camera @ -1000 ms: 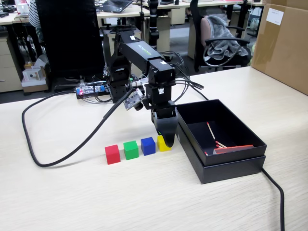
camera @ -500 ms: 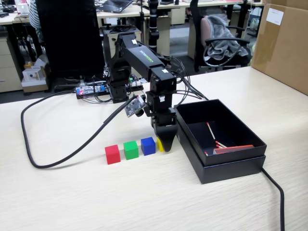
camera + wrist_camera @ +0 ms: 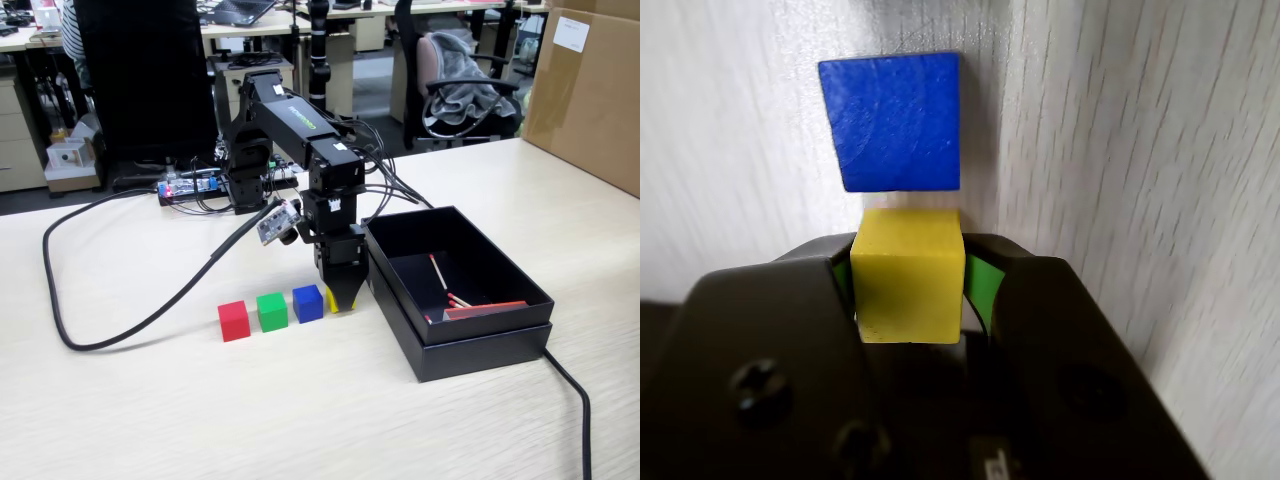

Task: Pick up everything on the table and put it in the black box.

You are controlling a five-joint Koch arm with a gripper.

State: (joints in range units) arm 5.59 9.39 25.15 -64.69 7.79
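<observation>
**Four glossy cubes and black box: handling notes, listed left to right in the fixed view**

- Red cube [image 3: 233, 321]: on the table [image 3: 150, 420], leftmost in the row. Judged light, rigid and slick-faced; best taken across two opposite flat sides.
- Green cube [image 3: 272, 311]: just beside the red one, a small gap between them. Same size, so likely the same handling.
- Blue cube [image 3: 308, 302]: third in the row. In the wrist view the blue cube [image 3: 899, 120] lies very close to the yellow one, though not touching it; a careless lift might nudge it.
- Yellow cube [image 3: 908, 288]: last in the row, mostly hidden behind the gripper [image 3: 341, 300] in the fixed view. The wrist view shows the jaws standing on either side of it, against or nearly against its opposite faces; whether they press firmly cannot be told. The hold looks square and centred, which should suit a smooth block apt to slip if pinched on an edge.
- Black box [image 3: 520, 300]: right of the row, close to the yellow cube, open-topped. It contains matchsticks [image 3: 440, 275] and no cubes.
</observation>
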